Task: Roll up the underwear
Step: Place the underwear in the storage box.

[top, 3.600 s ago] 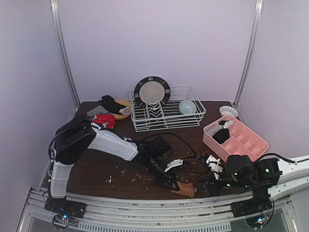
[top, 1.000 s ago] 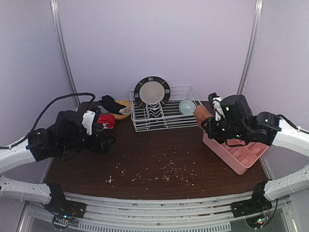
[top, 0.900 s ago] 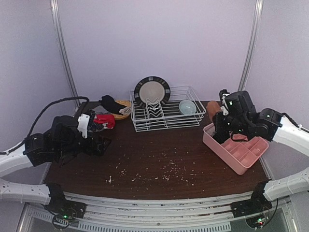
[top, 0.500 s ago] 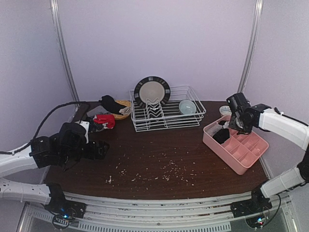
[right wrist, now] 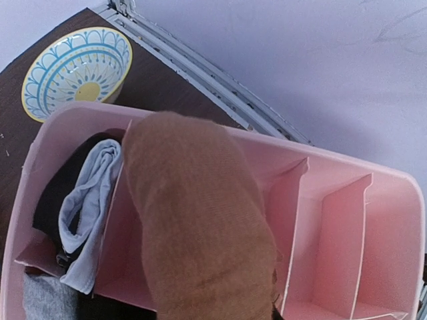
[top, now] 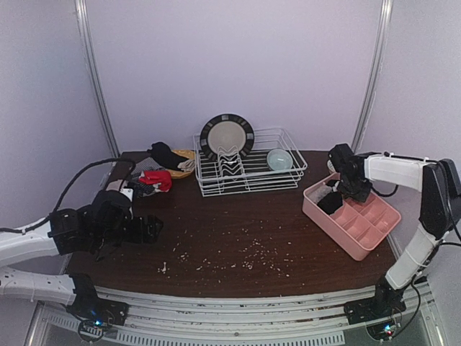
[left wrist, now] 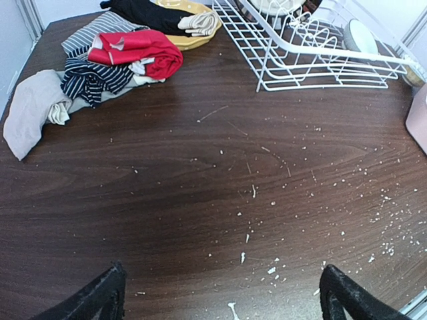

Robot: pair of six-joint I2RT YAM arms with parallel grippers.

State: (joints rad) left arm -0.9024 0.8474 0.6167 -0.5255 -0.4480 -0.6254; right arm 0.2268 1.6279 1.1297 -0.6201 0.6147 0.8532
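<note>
Both reaching forward: right gripper (top: 349, 189) pinches brown underwear (right wrist: 200, 227) over tray (right wrist: 393, 253); left gripper (left wrist: 220, 273) gaping, empty.

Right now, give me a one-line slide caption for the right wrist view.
Brown roll held over the pink tray, black and grey underwear in the next compartment, patterned bowl behind.

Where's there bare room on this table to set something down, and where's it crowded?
Bare: the table middle, bordered by the dish rack behind, the pink tray right, the left claw left. The tray's near compartments are empty. Crowded: the underwear pile back-left, and the tray's back corner, where the right claw holds a brown roll.
</note>
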